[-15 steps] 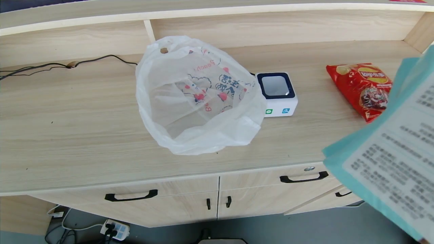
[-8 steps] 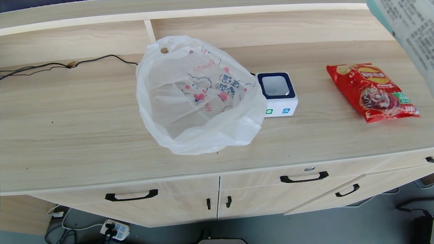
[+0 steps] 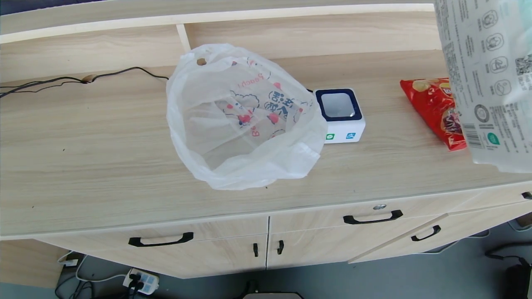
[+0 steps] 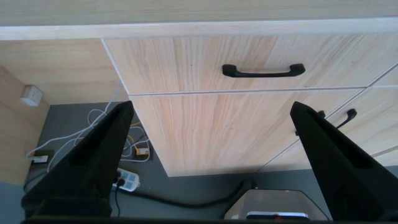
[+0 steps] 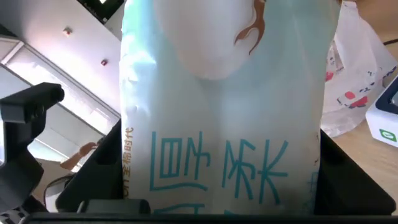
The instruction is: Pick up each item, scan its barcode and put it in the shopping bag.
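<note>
A pale blue and white packet point(image 3: 486, 74) hangs in the air at the far right of the head view, its printed back and barcode facing me, partly covering the red chip bag point(image 3: 432, 108) on the counter. My right gripper point(image 5: 217, 186) is shut on this packet point(image 5: 224, 93), dark fingers point(image 5: 93, 174) on both sides. The white shopping bag point(image 3: 245, 120) stands open mid-counter with nothing inside. The white scanner point(image 3: 338, 114) sits just right of it. My left gripper point(image 4: 211, 168) is open with nothing in it, below the counter in front of the drawers.
Black cables point(image 3: 83, 79) run along the back left of the wooden counter point(image 3: 104, 137). A raised wooden back wall point(image 3: 332, 33) closes the counter's far side. Drawers with black handles point(image 3: 373, 218) are under the front edge.
The held packet swung from the lower right up to the top right corner, then came down in front of the chip bag with its barcode side toward me.
</note>
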You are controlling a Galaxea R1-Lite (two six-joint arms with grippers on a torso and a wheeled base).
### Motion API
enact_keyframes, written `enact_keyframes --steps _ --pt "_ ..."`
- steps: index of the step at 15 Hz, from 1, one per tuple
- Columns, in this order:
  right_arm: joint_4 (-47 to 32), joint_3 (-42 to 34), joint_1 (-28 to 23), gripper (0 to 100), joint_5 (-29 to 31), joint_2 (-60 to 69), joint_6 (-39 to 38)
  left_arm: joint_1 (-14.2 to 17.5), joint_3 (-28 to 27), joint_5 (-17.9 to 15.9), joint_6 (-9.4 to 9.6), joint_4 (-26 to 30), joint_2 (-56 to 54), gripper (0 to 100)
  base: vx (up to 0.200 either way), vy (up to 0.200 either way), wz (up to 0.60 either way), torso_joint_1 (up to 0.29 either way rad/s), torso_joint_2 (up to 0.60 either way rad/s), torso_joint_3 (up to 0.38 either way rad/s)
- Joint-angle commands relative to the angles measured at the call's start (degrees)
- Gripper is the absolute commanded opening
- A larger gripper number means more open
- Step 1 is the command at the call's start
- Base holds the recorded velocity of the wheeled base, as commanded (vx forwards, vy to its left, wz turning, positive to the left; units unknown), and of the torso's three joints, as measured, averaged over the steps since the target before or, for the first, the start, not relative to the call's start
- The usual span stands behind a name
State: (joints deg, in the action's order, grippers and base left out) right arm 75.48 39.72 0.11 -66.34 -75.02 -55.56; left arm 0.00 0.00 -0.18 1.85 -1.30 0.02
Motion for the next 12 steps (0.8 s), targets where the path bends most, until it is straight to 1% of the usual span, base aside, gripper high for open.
enact_keyframes --steps 1,2,4,5,6,7,8,9,10,12 --pt "-0.1 2.1 -0.4 0 0.2 -5.1 0.3 -0.1 0.0 0.0 -0.01 0.0 0.0 100 0.000 0.000 0.00 0.000 0.00 0.000" --pt "-0.1 2.6 -0.4 0 0.2 -7.2 1.7 -0.1 0.0 0.0 -0.01 0.0 0.0 100 0.000 0.000 0.00 0.000 0.00 0.000" --pt "0.0 5.5 -1.2 0 0.2 -15.3 11.6 0.0 0.0 0.0 -0.01 0.0 0.0 100 0.000 0.000 0.00 0.000 0.00 0.000" --pt "-0.1 10.6 -3.3 0 0.5 -20.8 17.7 0.0 0.0 0.0 -0.01 0.0 0.0 100 0.000 0.000 0.00 0.000 0.00 0.000" --pt "-0.1 14.3 -3.1 0 1.5 -23.1 19.5 0.0 0.0 0.0 -0.01 0.0 0.0 100 0.000 0.000 0.00 0.000 0.00 0.000" --pt "-0.1 17.2 -1.8 0 1.6 -24.9 19.7 -0.1 0.0 0.0 -0.01 0.0 0.0 100 0.000 0.000 0.00 0.000 0.00 0.000" --pt "-0.1 17.2 -1.8 0 1.6 -24.9 19.7 -0.1 0.0 0.0 -0.01 0.0 0.0 100 0.000 0.000 0.00 0.000 0.00 0.000" --pt "-0.1 24.4 -1.3 0 1.9 -28.8 19.7 0.0 0.0 0.0 -0.01 0.0 0.0 100 0.000 0.000 0.00 0.000 0.00 0.000" --pt "-0.2 27.2 -0.6 0 1.9 -29.9 19.7 0.0 0.0 0.0 -0.01 0.0 0.0 100 0.000 0.000 0.00 0.000 0.00 0.000" --pt "-0.2 28.0 2.5 0 1.9 -31.0 19.7 0.0 0.0 0.0 -0.01 0.0 0.0 100 0.000 0.000 0.00 0.000 0.00 0.000"
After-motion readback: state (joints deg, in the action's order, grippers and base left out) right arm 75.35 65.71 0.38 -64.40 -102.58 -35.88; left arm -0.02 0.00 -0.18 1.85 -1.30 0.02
